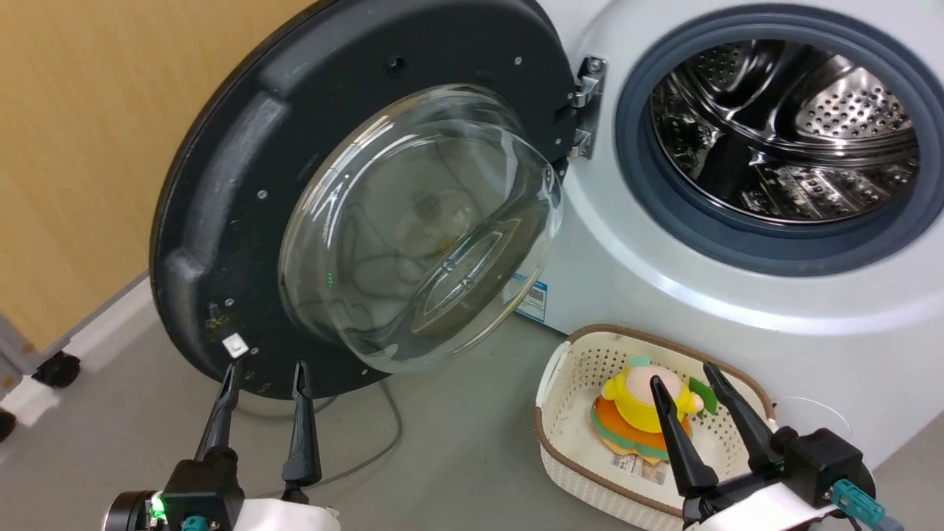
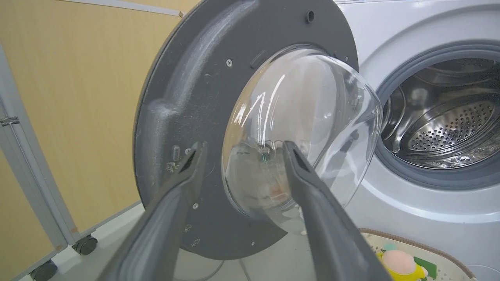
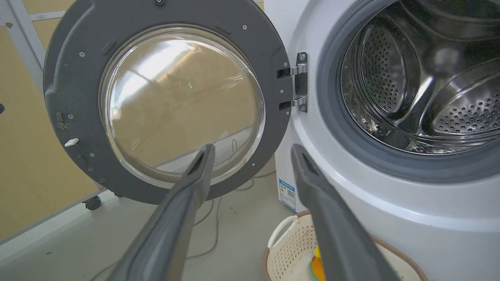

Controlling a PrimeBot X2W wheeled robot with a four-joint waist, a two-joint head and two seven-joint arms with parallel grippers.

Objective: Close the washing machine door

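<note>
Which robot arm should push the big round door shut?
Probably left: the left gripper, open, sits by the washing machine door's free edge; the right gripper hangs over the basket.

Bright, even indoor light fills all three views with only soft, faint shadows on the floor (image 1: 457, 457), white glare streaks the glass of the washing machine door (image 2: 297, 128) and glints off the steel drum (image 1: 789, 125), and both wrist views bow at their edges.

Cream basket (image 1: 571, 391) sits on the grey floor (image 1: 457, 457), yellow plush toy (image 1: 627, 405) inside; grey cable (image 1: 400, 431) trails across the floor; wooden panel (image 1: 81, 147) behind.
</note>
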